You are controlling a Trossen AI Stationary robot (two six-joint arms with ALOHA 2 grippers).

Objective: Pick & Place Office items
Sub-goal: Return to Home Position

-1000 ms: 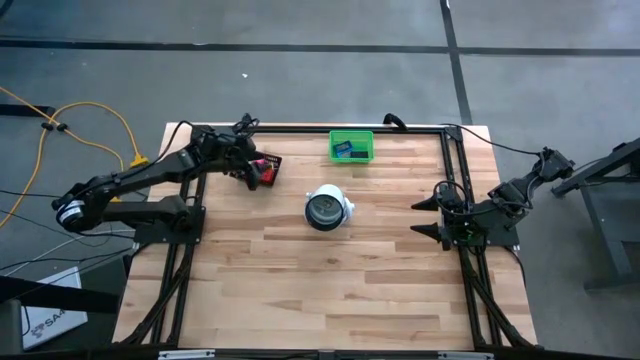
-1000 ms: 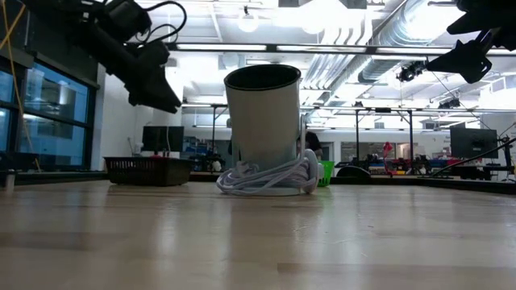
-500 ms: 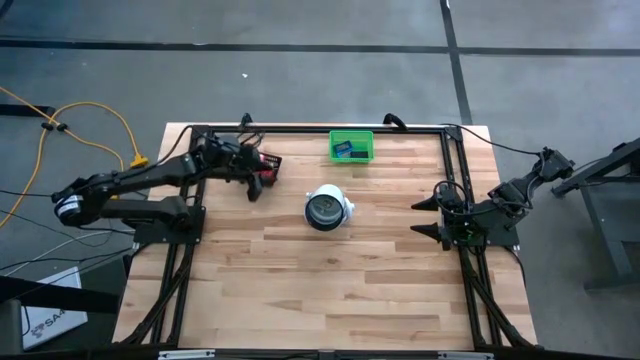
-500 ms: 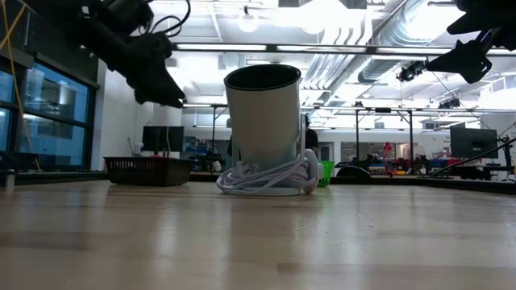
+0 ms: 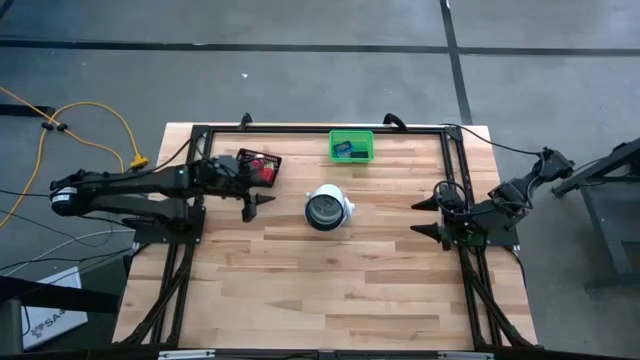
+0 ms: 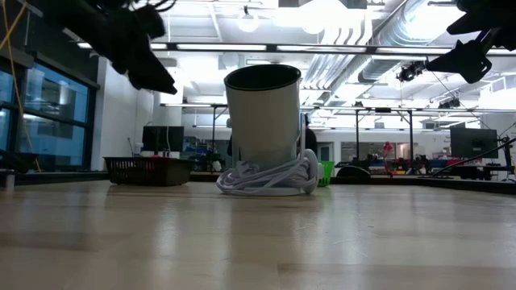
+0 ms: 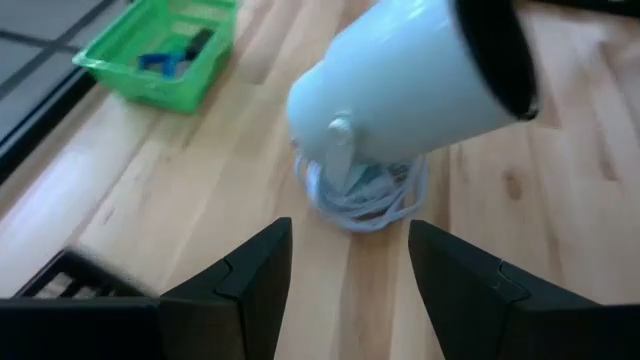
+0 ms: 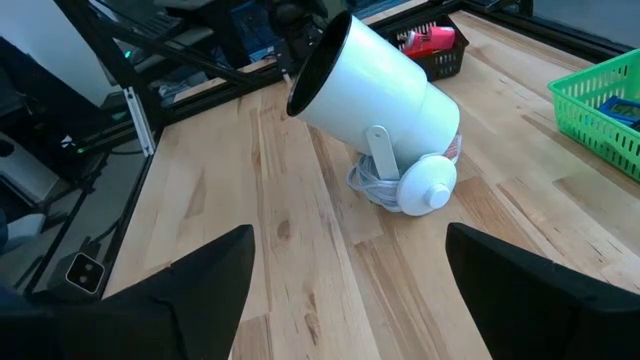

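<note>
Left gripper (image 5: pixel 256 203) hangs over the wood with fingers partly open and nothing between them, just beside the black tray (image 5: pixel 245 157) near the far left edge. In that tray lie the red and pink pieces (image 5: pixel 262 166), too small to tell which way they point. Blue and dark flat pieces (image 5: pixel 345 148) sit in the green bin (image 5: pixel 364 156) on the far edge, and the right gripper (image 5: pixel 424 220) waits wide open at the right edge of the table (image 5: pixel 330 290).

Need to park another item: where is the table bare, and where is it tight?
Bare: the broad stretch of table from the white lamp to the edge opposite the bins; also the strip between lamp and right hand. Crowded: the bins' edge, with black mesh tray, green bin and left hand.
</note>
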